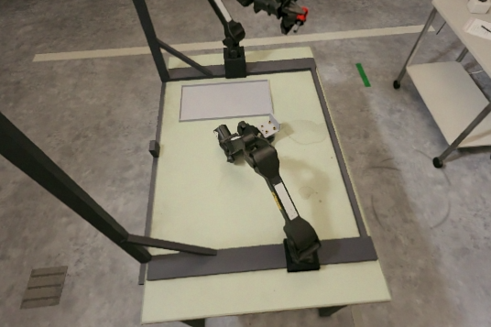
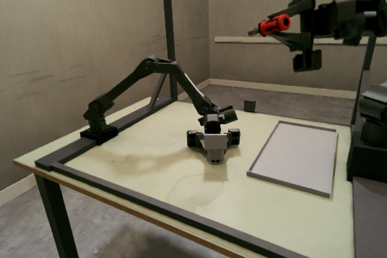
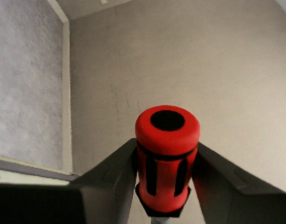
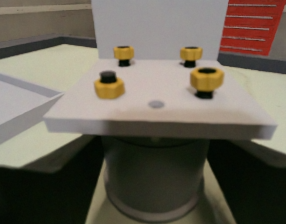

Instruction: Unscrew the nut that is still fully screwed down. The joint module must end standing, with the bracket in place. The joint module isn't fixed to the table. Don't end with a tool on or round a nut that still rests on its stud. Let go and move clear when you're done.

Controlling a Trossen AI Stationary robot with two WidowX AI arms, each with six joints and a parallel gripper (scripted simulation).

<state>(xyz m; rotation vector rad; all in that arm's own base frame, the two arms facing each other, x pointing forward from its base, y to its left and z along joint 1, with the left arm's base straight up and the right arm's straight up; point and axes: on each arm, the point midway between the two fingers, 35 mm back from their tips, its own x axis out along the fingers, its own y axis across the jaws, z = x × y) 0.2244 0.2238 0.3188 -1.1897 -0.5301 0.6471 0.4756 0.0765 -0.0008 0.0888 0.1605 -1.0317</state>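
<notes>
My left gripper (image 1: 294,20) (image 2: 277,26) (image 3: 163,145) is shut on the red-handled nut driver (image 1: 302,16) (image 2: 279,24) (image 3: 166,137), high beyond the table, its grey socket tip (image 2: 253,32) pointing away from the wrist. My right gripper (image 4: 153,132) is shut on the grey joint module (image 2: 215,157) (image 4: 153,172), which stands upright on the table. The pale bracket (image 2: 215,142) (image 4: 159,30) lies on top. Its front-left nut (image 4: 109,88) sits low, stud showing above. The front-right nut (image 4: 207,78), back-left nut (image 4: 124,53) and back-right nut (image 4: 191,53) sit high, stud showing beneath.
A shallow grey tray (image 1: 224,100) (image 2: 296,155) (image 4: 19,102) lies beside the module, toward the left arm's base. A dark frame (image 1: 338,151) edges the table (image 1: 206,206), with uprights on one side. A small dark block (image 1: 155,148) (image 2: 249,105) is at the table edge.
</notes>
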